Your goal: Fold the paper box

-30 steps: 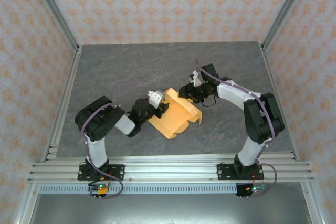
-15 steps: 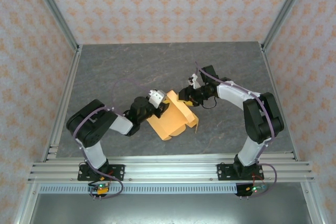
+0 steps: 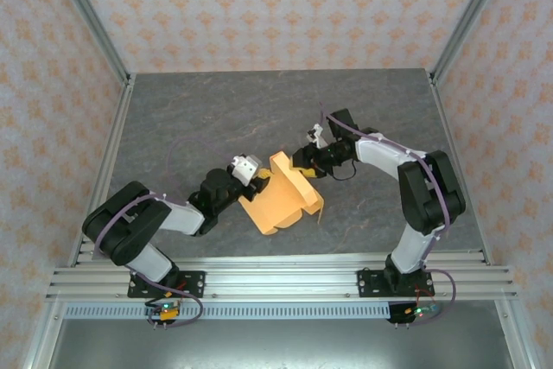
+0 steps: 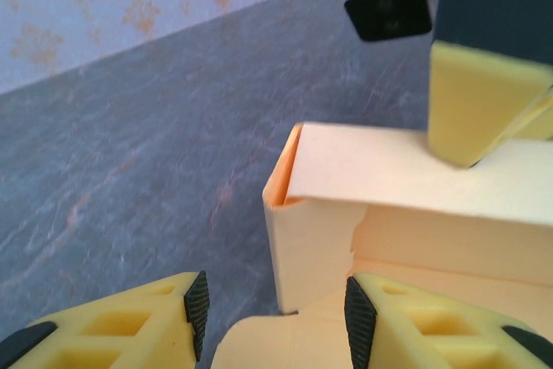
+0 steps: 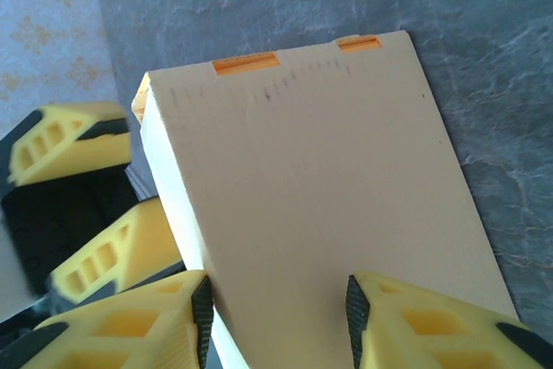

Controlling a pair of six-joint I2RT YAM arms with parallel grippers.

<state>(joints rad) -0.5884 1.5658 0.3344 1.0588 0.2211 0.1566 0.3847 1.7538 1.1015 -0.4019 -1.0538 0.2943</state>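
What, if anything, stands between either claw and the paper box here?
Nothing visible does. The left claw is at the paper box's left edge, the right claw at its far top edge; both straddle cardboard with no other object between.

The paper box is matt, smooth cardboard on a stone-patterned table.

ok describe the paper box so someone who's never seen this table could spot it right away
Look at the grey stone-patterned table inside the wallpapered enclosure, then at its near middle, where the two black arms reach toward each other. Between their tips sits the paper box, a partly folded piece of thin orange-yellow cardboard with raised flaps. It is the one bright, loose item on the dark surface, its colour matched just by the yellow gripper fingers.
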